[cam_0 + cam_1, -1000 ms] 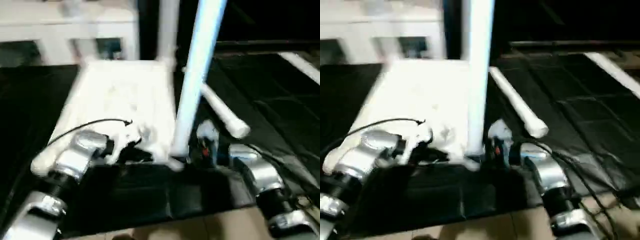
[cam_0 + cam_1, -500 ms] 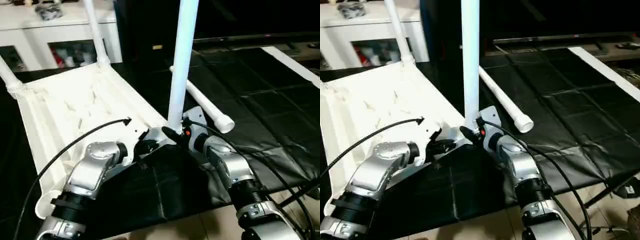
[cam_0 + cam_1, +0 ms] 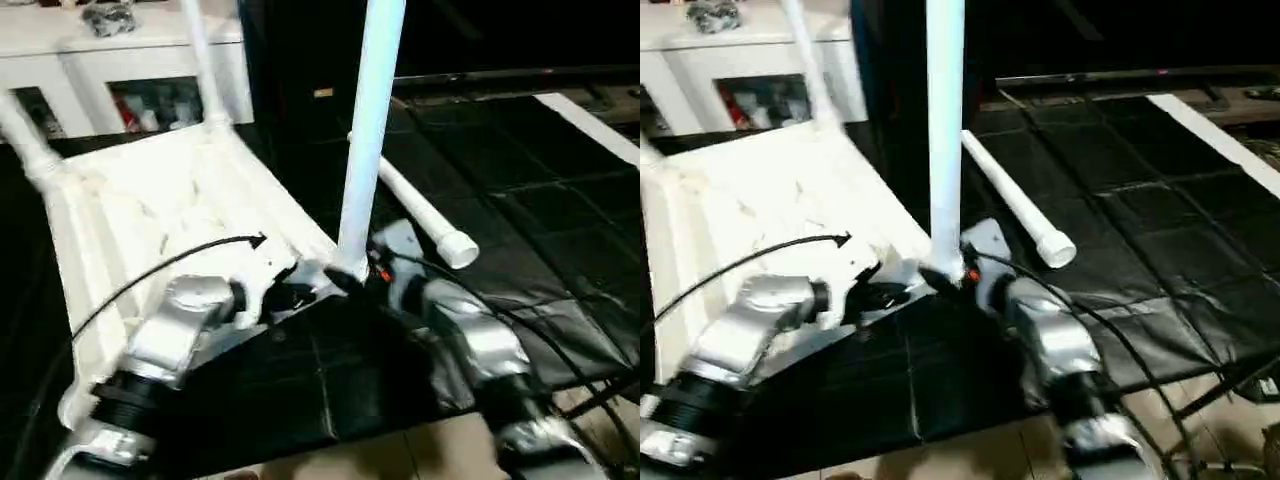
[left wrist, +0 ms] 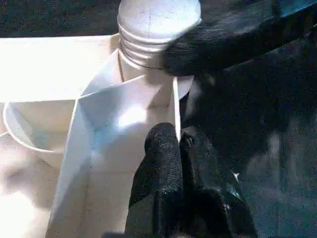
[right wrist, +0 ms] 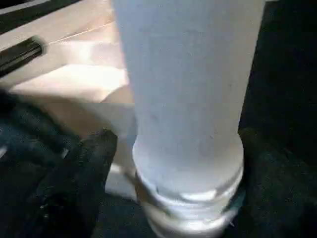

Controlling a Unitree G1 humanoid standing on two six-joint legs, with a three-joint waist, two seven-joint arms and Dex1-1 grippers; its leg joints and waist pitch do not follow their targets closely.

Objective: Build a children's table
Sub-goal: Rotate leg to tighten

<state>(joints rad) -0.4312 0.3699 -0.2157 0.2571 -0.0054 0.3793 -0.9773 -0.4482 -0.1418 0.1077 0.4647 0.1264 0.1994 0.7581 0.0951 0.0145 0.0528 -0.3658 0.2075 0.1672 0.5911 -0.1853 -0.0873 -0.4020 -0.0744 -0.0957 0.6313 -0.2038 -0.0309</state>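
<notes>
Right gripper (image 5: 173, 163) jaws have spread, loosely flanking the upright leg (image 3: 368, 140); left gripper (image 4: 171, 163) pinches the tabletop rib (image 4: 174, 106) beside its socket.

The upright leg (image 3: 368, 130) runs off the top edge, so its far end is anyone's guess. Both forearms are smeared with motion blur. The stuff behind the cabinet's (image 3: 130, 60) glass is too small to make out, just red blobs.
</notes>
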